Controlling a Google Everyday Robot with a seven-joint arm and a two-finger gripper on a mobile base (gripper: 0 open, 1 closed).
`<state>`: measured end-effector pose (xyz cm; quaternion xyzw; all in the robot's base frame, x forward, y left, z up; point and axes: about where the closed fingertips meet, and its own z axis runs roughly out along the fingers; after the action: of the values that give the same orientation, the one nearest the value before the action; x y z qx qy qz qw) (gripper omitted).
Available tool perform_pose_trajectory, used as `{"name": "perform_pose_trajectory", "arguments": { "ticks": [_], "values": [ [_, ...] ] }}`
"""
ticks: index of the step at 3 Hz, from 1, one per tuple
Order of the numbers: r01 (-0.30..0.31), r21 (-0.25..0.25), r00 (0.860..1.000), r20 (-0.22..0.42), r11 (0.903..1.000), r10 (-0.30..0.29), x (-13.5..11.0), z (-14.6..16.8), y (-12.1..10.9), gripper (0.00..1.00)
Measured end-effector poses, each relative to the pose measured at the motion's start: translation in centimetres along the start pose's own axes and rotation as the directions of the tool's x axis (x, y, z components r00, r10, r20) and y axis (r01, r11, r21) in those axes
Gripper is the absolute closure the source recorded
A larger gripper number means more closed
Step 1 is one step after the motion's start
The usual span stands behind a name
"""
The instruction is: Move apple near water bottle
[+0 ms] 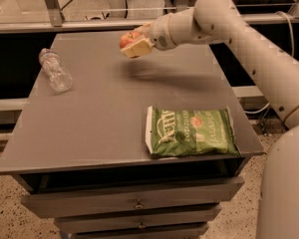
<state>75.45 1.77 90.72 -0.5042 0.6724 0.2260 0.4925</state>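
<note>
My gripper is shut on the small red-orange apple and holds it in the air above the far middle of the grey table. The white arm reaches in from the right. The clear crinkled water bottle lies on its side at the table's far left, well to the left of the apple and apart from it.
A green chip bag lies flat near the table's front right edge. Drawers sit under the tabletop. A rail and glass barrier run behind the table.
</note>
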Motion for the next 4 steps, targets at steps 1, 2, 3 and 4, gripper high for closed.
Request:
{"name": "perform_pose_trajectory", "arguments": {
  "ticks": [1, 2, 3, 4],
  "values": [
    [0.027, -0.062, 0.999, 0.044, 0.9977, -0.024, -3.3, 4.3, 3.1, 1.00],
    [0.030, -0.121, 0.998, 0.061, 0.9922, -0.023, -4.7, 7.5, 5.8, 1.00],
    [0.019, -0.174, 0.998, 0.064, 0.9845, -0.008, -5.0, 9.6, 8.1, 1.00],
    [0.001, -0.211, 0.998, 0.066, 0.9775, 0.013, -4.7, 10.9, 9.4, 0.87]
  ]
}}
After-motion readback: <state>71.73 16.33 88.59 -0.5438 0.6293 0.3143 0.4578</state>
